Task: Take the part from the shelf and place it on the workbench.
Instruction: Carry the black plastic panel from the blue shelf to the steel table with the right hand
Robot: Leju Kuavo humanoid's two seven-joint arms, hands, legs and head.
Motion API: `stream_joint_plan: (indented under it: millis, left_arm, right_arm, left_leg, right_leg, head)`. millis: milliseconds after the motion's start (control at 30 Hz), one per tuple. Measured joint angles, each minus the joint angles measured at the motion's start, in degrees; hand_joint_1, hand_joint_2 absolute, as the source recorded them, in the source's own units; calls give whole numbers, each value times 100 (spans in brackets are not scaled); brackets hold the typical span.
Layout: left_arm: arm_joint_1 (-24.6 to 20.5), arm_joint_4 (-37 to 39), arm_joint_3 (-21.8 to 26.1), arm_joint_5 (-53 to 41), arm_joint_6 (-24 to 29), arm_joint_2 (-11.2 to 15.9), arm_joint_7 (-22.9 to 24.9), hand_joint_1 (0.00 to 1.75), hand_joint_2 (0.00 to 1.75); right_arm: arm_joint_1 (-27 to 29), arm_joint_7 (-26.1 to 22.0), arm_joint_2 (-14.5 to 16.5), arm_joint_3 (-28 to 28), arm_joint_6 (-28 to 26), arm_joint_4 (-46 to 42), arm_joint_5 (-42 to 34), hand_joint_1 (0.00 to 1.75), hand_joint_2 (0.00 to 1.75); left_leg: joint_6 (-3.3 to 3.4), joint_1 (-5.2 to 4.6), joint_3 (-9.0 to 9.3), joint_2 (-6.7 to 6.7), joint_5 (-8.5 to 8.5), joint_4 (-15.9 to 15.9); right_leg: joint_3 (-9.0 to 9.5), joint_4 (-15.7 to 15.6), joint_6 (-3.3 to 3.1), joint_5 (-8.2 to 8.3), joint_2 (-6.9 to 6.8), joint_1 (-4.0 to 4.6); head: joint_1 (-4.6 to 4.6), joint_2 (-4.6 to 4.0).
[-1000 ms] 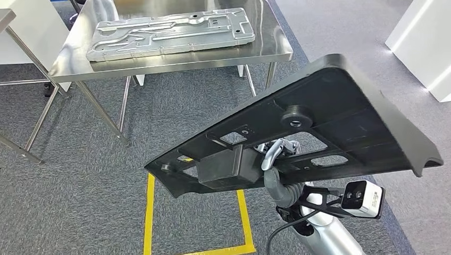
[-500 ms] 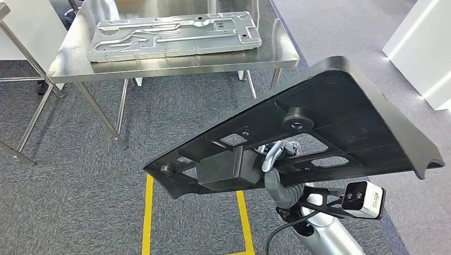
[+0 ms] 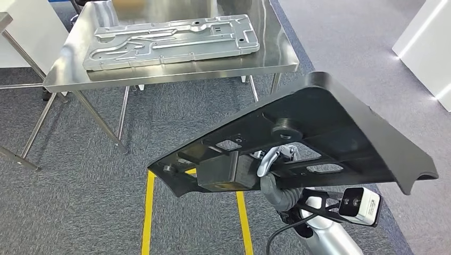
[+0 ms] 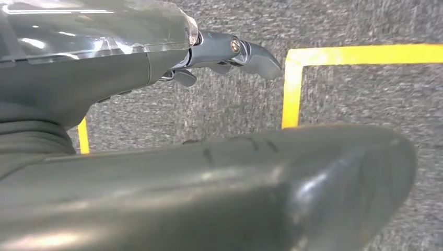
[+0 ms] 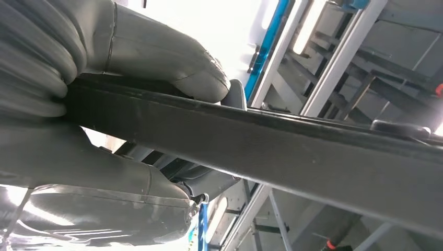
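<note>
The left hand [image 4: 156,57] hung above the grey carpet [image 4: 365,26] beside a yellow line [image 4: 292,89]. Its fingers [image 4: 251,52] were curled in a little and held nothing that I could see; whether they were closed or apart I cannot tell. A broad grey blurred shape lay across the near side of that view, and I could not say what it was.

Further right, the right arm [image 3: 330,239] came up from below, and the right hand [image 3: 274,170] reached up into the underside of the part [image 3: 330,122]. In the right wrist view the thick thumb [image 5: 172,63] pressed on one face of the part's edge [image 5: 292,151] and the other fingers [image 5: 115,178] on the opposite face, so the hand gripped the part firmly.

The part was in the air over the carpet and the yellow floor marking [image 3: 149,212], near the workbench [image 3: 69,74] but not touching it. It was tilted, the left end lower and the right end higher, with the hand under its middle.

The part was a long black panel, matte, with a raised rim, some cut-out openings, a round boss and a box-like block near the low end.

On the steel workbench a silver plate [image 3: 170,40] lay flat.
</note>
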Motion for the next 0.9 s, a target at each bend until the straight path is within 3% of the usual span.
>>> stream_joint_plan:
  millis: [33,67,100,167,200,267,367,433,533,567,600,667,700,733,800,900]
  left_arm:
    - [6,0,0,-2,-3,3,1,0,0]
    - [12,0,-1,-6,-7,6,1,0,0]
    - [15,0,-2,-10,-10,9,2,0,0]
    - [13,0,-8,-16,-14,13,2,0,0]
    - [9,0,-10,-16,-14,14,4,0,0]
    - [2,0,-11,-15,-15,15,13,0,0]
    - [11,0,-13,-12,-15,15,19,0,0]
    - [6,0,-15,-3,-14,14,17,0,0]
    - [3,0,-14,34,-1,13,18,0,0]
    - [9,0,-12,51,7,12,19,0,0]
    - [16,0,-10,67,15,9,19,0,0]
    - [22,0,-7,87,27,-4,19,0,0]
    - [21,0,-5,95,30,-13,19,0,0]
    - [17,0,-4,102,31,-19,18,0,0]
    - [12,0,-2,109,31,-24,17,0,0]
    - [6,1,-2,108,21,-27,6,0,0]
  right_arm:
    - [1,3,0,-4,5,1,-17,175,175]
    - [-2,9,1,-8,0,1,-40,175,175]
    - [-10,16,1,-11,-12,1,-62,175,175]
    - [-45,28,8,-14,-58,2,-99,175,175]
    - [-70,31,12,-14,-80,4,-112,175,175]
    - [-98,27,15,-15,-114,11,-121,175,175]
    - [-99,17,15,-15,-125,17,-115,175,175]
    - [-107,14,16,-15,-122,17,-109,175,175]
    - [-90,13,21,-4,-109,42,-103,175,175]
    - [-84,13,28,1,-104,58,-103,175,175]
    - [-82,13,39,5,-98,74,-103,175,175]
    - [-84,11,71,11,-83,95,-102,175,175]
    - [-88,11,86,13,-73,102,-102,175,175]
    - [-92,10,103,14,-62,107,-101,175,175]
    - [-97,10,134,15,-42,113,-99,175,175]
    - [-92,10,172,14,-4,102,-91,175,175]
  left_leg:
    - [-9,1,-215,0,-46,303]
    - [-10,1,-338,0,29,402]
    - [-5,1,-345,1,227,266]
    - [32,-7,-92,7,762,-480]
    - [61,-20,58,10,927,-843]
    - [131,-47,204,13,980,-1170]
    - [232,-45,233,4,926,-1231]
    - [295,-26,284,3,907,-1280]
    - [342,-26,348,3,837,-1286]
    - [342,-27,388,0,804,-1286]
    - [338,-27,441,-5,766,-1285]
    - [315,-27,569,-21,676,-1287]
    - [290,-37,620,-28,631,-1284]
    - [262,-43,648,-36,593,-1281]
    - [199,-52,668,-36,542,-1292]
    - [119,-50,671,-11,430,-1196]
  right_leg:
    - [34,1,-6,-34,0,6]
    - [76,2,-4,-70,1,10]
    - [130,3,2,-110,4,11]
    - [263,2,32,-208,6,15]
    - [312,8,58,-256,9,26]
    - [350,7,118,-318,9,42]
    - [353,24,213,-384,0,34]
    - [154,409,273,-564,-5,19]
    - [-559,1512,316,-884,-8,-1]
    - [-718,1666,319,-827,-8,-4]
    - [-769,1601,315,-650,-9,-4]
    - [-596,927,274,-90,-10,1]
    - [-469,574,245,109,-10,18]
    - [-371,313,214,206,-11,33]
    - [-301,160,161,167,-4,66]
    - [-209,70,72,119,8,24]
  head:
    - [0,0]
    - [0,0]
    - [0,0]
    - [1,0]
    - [1,0]
    - [1,0]
    - [1,0]
    - [2,0]
    - [1,0]
    - [1,0]
    - [2,0]
    - [2,0]
    - [2,0]
    - [2,0]
    - [1,0]
    - [1,0]
